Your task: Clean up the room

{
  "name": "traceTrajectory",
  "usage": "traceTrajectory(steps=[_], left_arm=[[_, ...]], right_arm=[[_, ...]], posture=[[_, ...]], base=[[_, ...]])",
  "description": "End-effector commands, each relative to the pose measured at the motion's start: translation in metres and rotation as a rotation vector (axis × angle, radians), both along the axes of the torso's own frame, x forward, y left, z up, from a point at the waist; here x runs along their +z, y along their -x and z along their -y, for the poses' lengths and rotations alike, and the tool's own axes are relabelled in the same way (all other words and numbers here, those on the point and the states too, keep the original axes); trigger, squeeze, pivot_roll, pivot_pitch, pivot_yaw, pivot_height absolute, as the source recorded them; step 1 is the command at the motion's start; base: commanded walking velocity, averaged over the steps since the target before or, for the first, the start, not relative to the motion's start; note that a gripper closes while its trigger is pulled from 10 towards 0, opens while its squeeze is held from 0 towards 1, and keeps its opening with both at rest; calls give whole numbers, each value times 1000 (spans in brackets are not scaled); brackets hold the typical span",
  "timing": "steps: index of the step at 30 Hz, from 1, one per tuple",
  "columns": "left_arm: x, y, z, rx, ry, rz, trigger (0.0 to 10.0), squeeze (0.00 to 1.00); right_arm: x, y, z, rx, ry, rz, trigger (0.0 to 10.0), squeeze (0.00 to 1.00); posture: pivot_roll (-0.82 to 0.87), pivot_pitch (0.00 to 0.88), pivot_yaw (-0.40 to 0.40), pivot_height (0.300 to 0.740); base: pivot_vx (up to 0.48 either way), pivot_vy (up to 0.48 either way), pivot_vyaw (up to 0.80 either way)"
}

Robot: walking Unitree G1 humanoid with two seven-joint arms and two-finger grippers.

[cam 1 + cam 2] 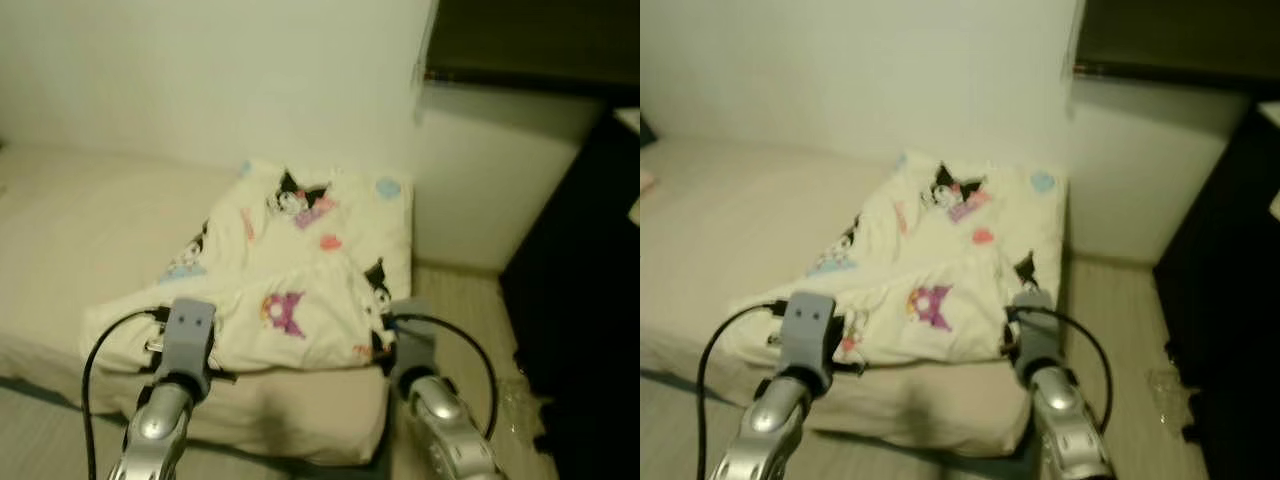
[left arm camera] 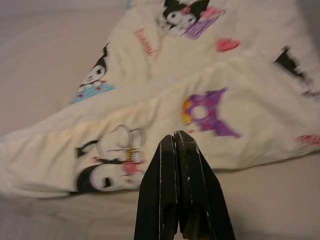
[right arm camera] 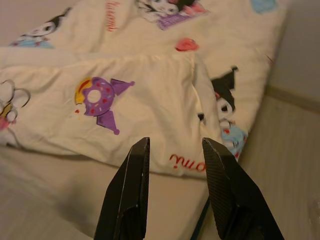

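Both grippers hover at the near edge of the cartoon-print blanket [image 1: 300,270] crumpled on the bed [image 1: 90,230]: the left gripper [image 2: 177,142] pressed closed and empty should spread first, while the right gripper [image 3: 175,150], spread and empty, should pinch the hem squarely.

Head stereo pair looking down over a bed corner; two wrist cameras close over the same blanket

Both eye views face forward and down from above the arms, sharing the mattress [image 1: 90,230], the cartoon-print blanket [image 1: 310,270], the wall and the dark cabinet [image 1: 585,290]; the right eye sits slightly offset. Each wrist view looks along its own fingers from much nearer: left gripper [image 2: 176,141] toward the blanket's near edge, right gripper [image 3: 175,147] toward its corner beside the floor [image 3: 295,150], both sharing the purple print
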State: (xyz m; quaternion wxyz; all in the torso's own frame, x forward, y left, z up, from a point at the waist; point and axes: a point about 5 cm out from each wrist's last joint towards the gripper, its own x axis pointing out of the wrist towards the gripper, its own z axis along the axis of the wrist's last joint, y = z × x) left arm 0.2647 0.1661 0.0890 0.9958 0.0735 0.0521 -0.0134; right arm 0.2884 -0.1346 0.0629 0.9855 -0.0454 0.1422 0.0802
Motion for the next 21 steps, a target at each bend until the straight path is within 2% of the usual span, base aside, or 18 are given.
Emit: traceTrajectory(steps=[1, 21], left_arm=[[-2, 2, -3, 5, -10, -14, 10000, 0], [-2, 3, -5, 16, -9, -15, 10000, 0]], right_arm=[[-2, 2, 4, -6, 7, -10, 10000, 0], [0, 0, 1, 17, 3, -3, 10000, 0]], posture=[[-47, 81, 16, 740], [-46, 88, 12, 740]], base=[[0, -480, 800], [0, -480, 800]])
